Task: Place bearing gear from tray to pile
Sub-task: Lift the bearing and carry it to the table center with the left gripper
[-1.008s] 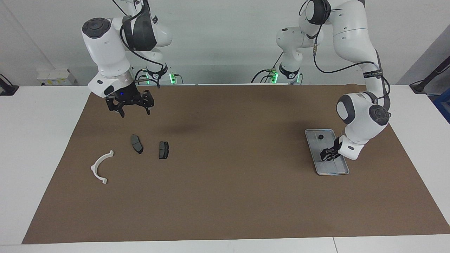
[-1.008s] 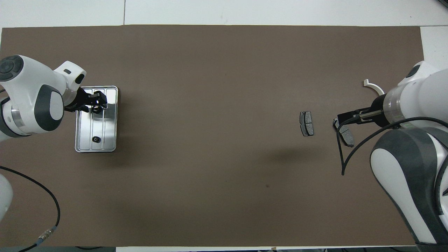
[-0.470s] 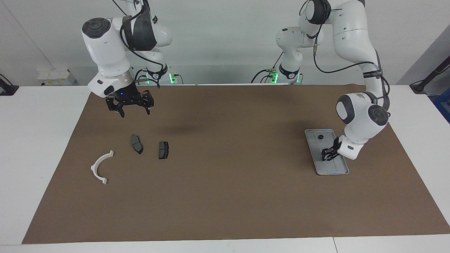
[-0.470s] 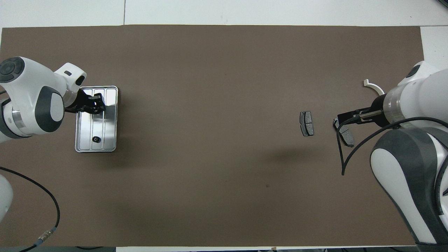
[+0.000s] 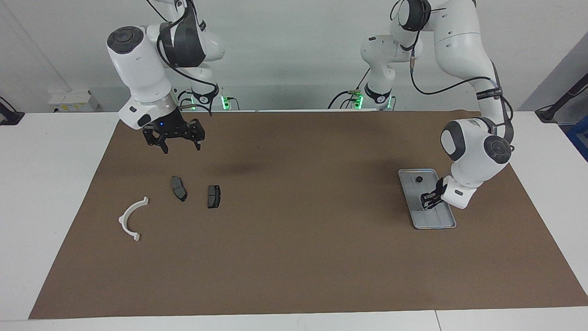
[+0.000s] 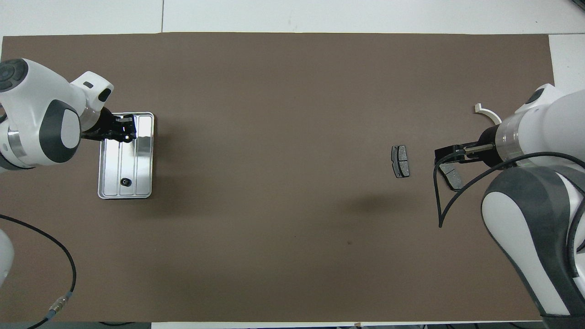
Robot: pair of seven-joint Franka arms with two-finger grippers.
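While one bearing gear (image 5: 419,179) lies in the tray (image 5: 441,224), none is at the pile (image 5: 213,196). My left end effector (image 5: 428,202) is down in the tray, and its fingers are partly closed. My right end effector (image 5: 173,140), fingers apart, waits well apart from the tray.

bare brown mat (image 5: 303,220) between tray (image 5: 448,225) and pile (image 5: 213,196); nothing stands between
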